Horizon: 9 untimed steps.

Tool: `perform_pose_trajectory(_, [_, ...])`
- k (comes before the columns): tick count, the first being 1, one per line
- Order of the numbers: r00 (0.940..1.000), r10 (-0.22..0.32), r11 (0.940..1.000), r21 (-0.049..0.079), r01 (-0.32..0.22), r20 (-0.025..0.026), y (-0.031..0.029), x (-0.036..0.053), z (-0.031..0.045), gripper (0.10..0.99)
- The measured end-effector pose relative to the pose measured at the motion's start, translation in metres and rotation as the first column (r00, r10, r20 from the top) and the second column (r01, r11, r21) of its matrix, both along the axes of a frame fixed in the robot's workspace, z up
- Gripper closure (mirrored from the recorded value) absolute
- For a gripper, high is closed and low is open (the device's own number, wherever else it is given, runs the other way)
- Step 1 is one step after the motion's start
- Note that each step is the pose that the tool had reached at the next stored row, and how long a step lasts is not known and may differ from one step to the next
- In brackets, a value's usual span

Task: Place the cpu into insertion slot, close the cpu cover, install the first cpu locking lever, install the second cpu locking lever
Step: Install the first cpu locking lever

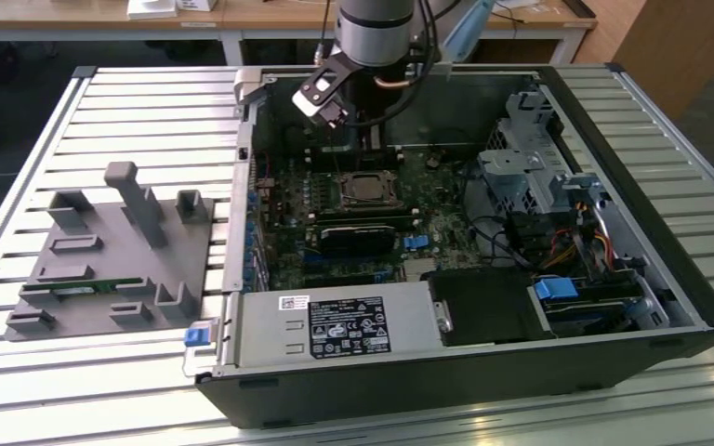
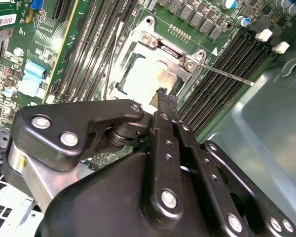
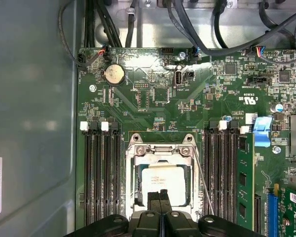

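A grey fixture point(image 1: 115, 255) sits on the table toward the exterior view's left. Right of it, inside the open case point(image 1: 482, 381), the cpu point(image 3: 162, 177) lies in the insertion slot point(image 1: 367, 190) under the lowered cpu cover point(image 3: 161, 149). The gripper point(image 3: 160, 195) hangs over it, fingers clenched together and empty. A thin locking lever point(image 3: 204, 190) juts out beside the slot.

The small square cpu with a dull silver metal top point(image 3: 160, 178) looks matt and faintly brushed, catching a soft glare. The thin silvery metal cpu cover frame point(image 3: 160, 153) around it is smoother and brighter, like bare steel. The slim metal locking lever rod point(image 2: 227, 75) beside it shines. The green circuit board point(image 3: 153, 106) has a glossy lacquered surface, and its long black memory slots point(image 3: 101, 173) are matt plastic. The black end effector point(image 2: 163, 95) is matt and smooth, with polished metal screw heads. The grey computer case wall point(image 3: 34, 98) is satin painted sheet metal. The silvery ribbed desk point(image 1: 146, 102) looks like bare metal. The grey fixture block point(image 1: 109, 260) is matt plastic.
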<state>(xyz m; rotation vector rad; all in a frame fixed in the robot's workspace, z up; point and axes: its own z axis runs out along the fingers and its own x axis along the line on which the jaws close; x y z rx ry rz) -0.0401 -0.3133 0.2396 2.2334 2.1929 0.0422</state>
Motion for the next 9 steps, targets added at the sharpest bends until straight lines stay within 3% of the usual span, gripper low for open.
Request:
perform_pose_trajectory(5, [1.0, 0.0, 1.0, 0.0, 0.0, 0.0, 0.0, 0.0, 0.0055, 0.98])
perform_pose_trajectory(8, [1.0, 0.0, 1.0, 0.0, 0.0, 0.0, 0.0, 0.0, 0.0124, 0.98])
perform_pose_trajectory(9, [1.0, 0.0, 1.0, 0.0, 0.0, 0.0, 0.0, 0.0, 0.0186, 0.98])
